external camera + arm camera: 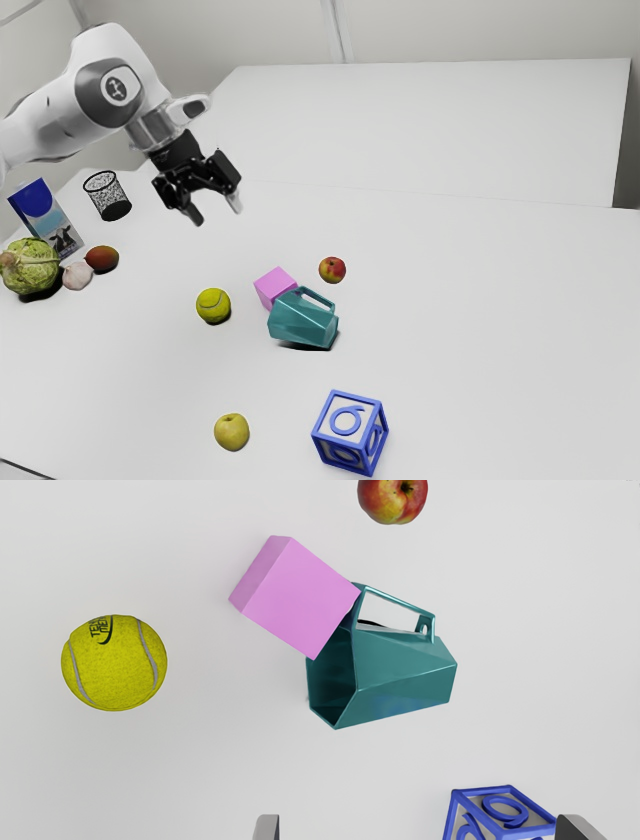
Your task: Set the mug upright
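The teal faceted mug [405,675] lay on its side on the white table [500,290], its mouth turned toward the tennis ball [115,662] and its squared handle [400,601] on the side nearer the red-and-yellow apple [392,500]. A pink cube [300,597] sat right by the mouth, one corner overlapping the rim in the wrist view; whether the two touched, I could not tell. The gripper [216,213] hung above the table, well apart from the mug, its jaws spread wide with nothing between them. The tennis ball rested a little way from the cube, toward the exterior view's left. Nearer that view's bottom edge were a yellow apple [232,432] and, farther toward the exterior view's right, a blue-framed number block [350,432]. At the exterior view's left, a blue-and-white carton with a cow on it [48,220] leaned behind a leafy green cabbage [30,268], with a garlic bulb [77,276] and a reddish-brown mango-like fruit [102,259] beside it, and a black mesh cup [108,196] stood near the carton
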`<act>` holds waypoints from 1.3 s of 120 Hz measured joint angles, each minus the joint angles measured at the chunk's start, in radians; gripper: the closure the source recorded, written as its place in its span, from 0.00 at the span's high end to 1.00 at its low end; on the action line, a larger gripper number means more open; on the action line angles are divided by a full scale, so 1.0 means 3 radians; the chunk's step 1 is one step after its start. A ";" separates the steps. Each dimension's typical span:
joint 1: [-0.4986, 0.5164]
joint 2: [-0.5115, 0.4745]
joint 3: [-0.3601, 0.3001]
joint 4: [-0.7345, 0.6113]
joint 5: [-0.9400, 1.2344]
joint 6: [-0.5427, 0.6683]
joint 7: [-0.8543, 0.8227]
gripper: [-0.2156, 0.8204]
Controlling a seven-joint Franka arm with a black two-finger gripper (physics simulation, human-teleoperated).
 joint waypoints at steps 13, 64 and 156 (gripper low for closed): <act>0.0019 -0.0104 -0.0018 -0.0359 -0.0127 0.0416 0.0006 0.79; -0.0094 0.0155 -0.0107 -0.1035 -0.1215 0.1227 0.0491 0.79; 0.0061 0.0258 -0.0113 -0.1398 -0.1656 0.1615 0.1115 0.79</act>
